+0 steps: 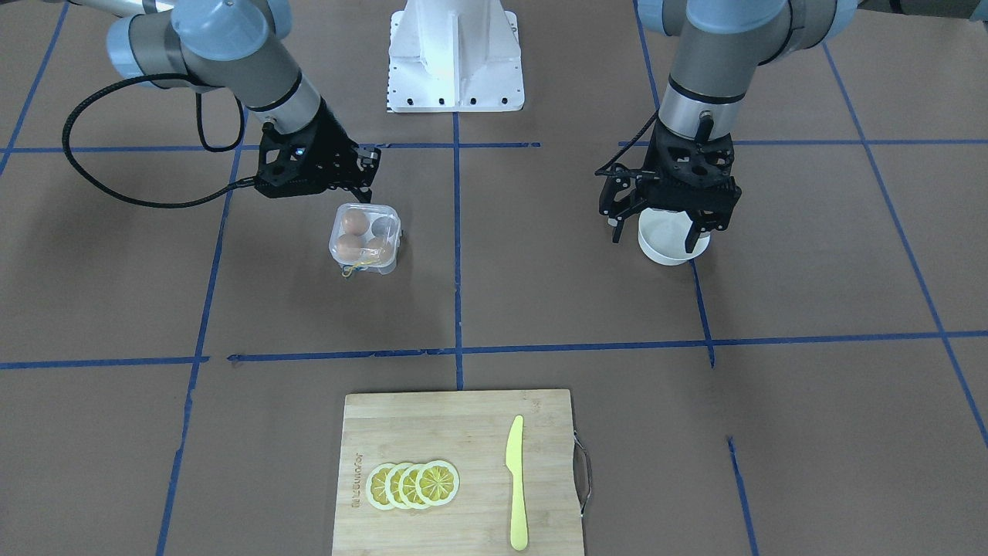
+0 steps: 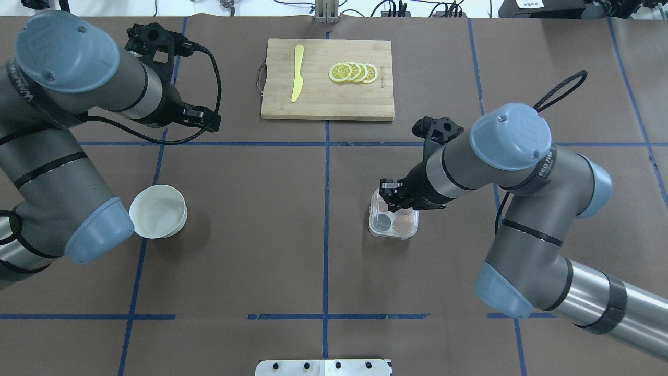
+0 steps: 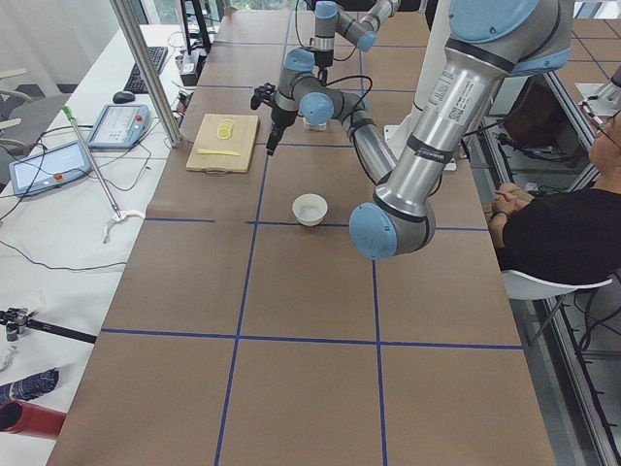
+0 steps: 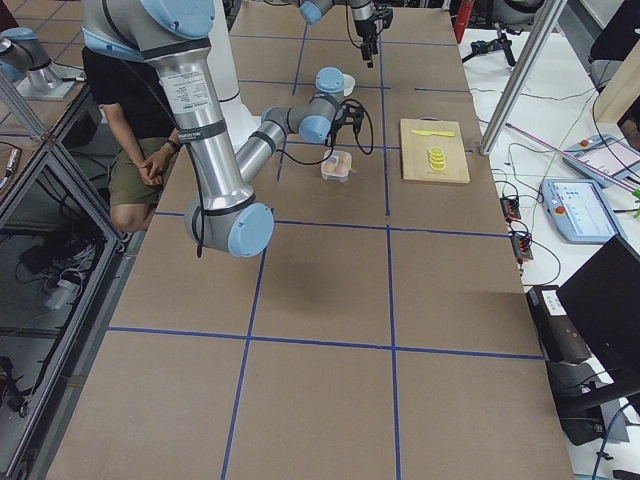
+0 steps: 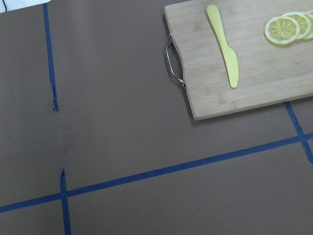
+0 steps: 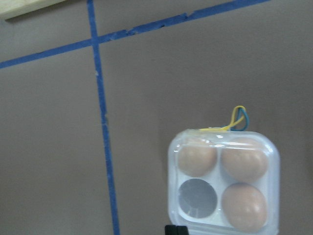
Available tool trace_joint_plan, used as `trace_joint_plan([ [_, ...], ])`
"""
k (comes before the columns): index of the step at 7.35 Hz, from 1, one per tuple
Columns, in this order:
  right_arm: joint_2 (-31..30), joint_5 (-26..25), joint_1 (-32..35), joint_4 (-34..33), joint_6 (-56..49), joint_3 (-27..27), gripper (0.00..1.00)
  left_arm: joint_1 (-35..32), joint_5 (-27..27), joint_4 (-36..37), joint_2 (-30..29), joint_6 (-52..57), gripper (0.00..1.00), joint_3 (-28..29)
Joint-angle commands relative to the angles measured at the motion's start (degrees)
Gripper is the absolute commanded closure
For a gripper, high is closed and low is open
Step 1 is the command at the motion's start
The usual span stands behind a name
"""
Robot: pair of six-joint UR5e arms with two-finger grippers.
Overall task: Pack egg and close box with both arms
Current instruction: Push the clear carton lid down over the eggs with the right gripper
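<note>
The box [image 1: 364, 238] stands on the brown table with its clear lid down and a yellow cord [image 6: 230, 125] at its front edge. Three alike brown eggs [image 6: 244, 205] fill three cells, and one cell [image 6: 198, 198] is empty. I cannot tell which one is the task's egg. My right gripper [image 1: 364, 189] is shut and empty, with its tips at the box's edge nearest the robot. They show at the bottom of the right wrist view [image 6: 176, 230]. I cannot tell whether they touch it. My left gripper [image 1: 660, 230] is open and empty, held high beyond the white bowl.
A round white bowl [image 2: 158, 211] stands on the robot's left side. A bamboo cutting board [image 2: 327, 99] at the far edge bears lemon slices [image 2: 353, 72] and a yellow knife [image 2: 297, 78]. The white pedestal [image 1: 455, 54] stands between the arms.
</note>
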Motion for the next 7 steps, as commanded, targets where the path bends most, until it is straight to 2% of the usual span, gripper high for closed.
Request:
trace_joint_plan([
  [1, 4.2, -0.2, -0.5, -1.2, -0.1, -1.2, 1.00, -0.1, -0.2, -3.3, 2.4, 0.0, 0.00, 0.1],
  [2, 5.1, -0.3, -0.7, -1.4, 0.3, -1.1, 1.00, -0.3, -1.7, -7.1, 5.8, 0.0, 0.00, 0.0],
  [3, 6.6, -1.3, -0.8, -3.5, 0.3, -1.1, 0.60, -2.8, -7.0, -11.5, 9.9, 1.2, 0.00, -0.1],
  [4, 8.0, -3.3, -0.7, -7.5, 0.3, -0.1, 0.14, -6.7, -10.1, -13.3, 15.0, 8.2, 0.00, -0.5],
  [5, 7.9, -4.4, 0.1, -11.7, -0.3, 1.3, 0.00, -10.6, -10.3, -13.4, 17.5, 14.4, 0.00, 0.2],
  [6, 7.7, -3.2, 4.1, -16.8, -3.0, 3.0, 0.00, -15.2, -10.7, -13.4, 19.6, 20.1, 0.00, 0.9],
  [7, 6.5, -1.0, 10.1, -24.1, -12.5, 4.7, 0.00, -21.3, -15.9, -13.0, 20.2, 27.0, 0.00, 3.6],
])
